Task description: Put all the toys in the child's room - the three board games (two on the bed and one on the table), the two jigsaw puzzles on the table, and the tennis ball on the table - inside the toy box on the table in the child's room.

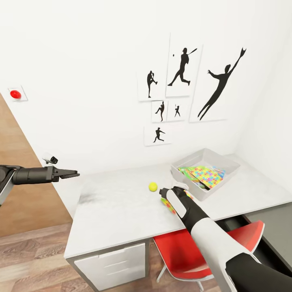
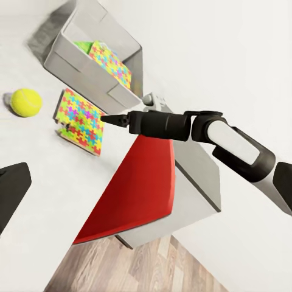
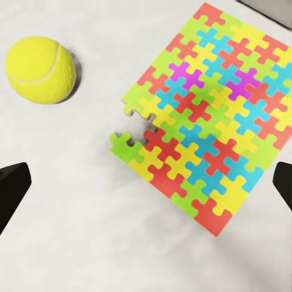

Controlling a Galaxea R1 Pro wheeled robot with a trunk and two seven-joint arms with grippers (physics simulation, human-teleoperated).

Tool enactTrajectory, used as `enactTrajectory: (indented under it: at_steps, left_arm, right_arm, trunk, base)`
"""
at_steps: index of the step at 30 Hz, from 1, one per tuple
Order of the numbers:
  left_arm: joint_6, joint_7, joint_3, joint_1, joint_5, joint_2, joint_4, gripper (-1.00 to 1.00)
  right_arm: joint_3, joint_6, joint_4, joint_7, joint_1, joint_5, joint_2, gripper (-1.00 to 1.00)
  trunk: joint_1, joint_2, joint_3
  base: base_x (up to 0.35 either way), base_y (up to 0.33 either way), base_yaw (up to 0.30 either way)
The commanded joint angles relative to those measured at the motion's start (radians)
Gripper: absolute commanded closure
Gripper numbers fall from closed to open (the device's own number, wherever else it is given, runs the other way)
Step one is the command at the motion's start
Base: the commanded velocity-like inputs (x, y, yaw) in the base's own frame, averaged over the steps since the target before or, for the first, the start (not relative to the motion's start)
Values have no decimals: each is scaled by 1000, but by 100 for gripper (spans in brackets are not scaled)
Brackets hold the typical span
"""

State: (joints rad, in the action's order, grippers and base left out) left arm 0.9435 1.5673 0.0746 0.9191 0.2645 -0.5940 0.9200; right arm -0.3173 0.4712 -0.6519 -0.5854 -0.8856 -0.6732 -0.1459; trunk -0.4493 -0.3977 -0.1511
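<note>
On the white table (image 1: 113, 211) a jigsaw puzzle (image 3: 207, 121) lies flat, one corner piece slightly loose. My right gripper (image 3: 146, 182) hangs open just above it, its fingertips (image 3: 12, 188) spread wide. The puzzle (image 1: 169, 206) and the right gripper (image 1: 164, 194) sit near the table's middle. The tennis ball (image 1: 153, 186) rests just left of them. Behind, at the right, the grey toy box (image 1: 202, 156) holds a second puzzle (image 1: 207, 176) over a green-edged board game (image 1: 185, 172). My left gripper (image 1: 75, 174) hovers open beyond the table's left end. The bed is out of view.
A red chair (image 1: 190, 251) is pushed in under the table's front edge, beside white drawers (image 1: 113, 263). A lower dark side desk (image 1: 275, 227) joins on the right. The white wall with black silhouette pictures (image 1: 182, 73) stands right behind the table.
</note>
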Motion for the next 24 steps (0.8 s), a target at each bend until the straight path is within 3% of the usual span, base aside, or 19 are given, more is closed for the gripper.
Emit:
enactTrajectory:
  at_steps: [1,15,24]
  left_arm:
    - [10,4,4,1,2,-1,-1,-100]
    - [11,4,4,1,2,-1,-3,-100]
    - [11,4,4,1,2,-1,-3,-100]
  right_arm:
    - [-4,3,-1,-8,-1,-8,1,-100]
    - [-4,2,1,-8,-1,-9,2,-100]
    - [-5,0,2,-10,-1,-8,2,-100]
  trunk:
    - [-1,-2,-2]
    - [-1,-2,-2]
    - [-1,-2,-2]
  base:
    - [5,2,0]
    - [1,55,-12]
    - [0,13,-154]
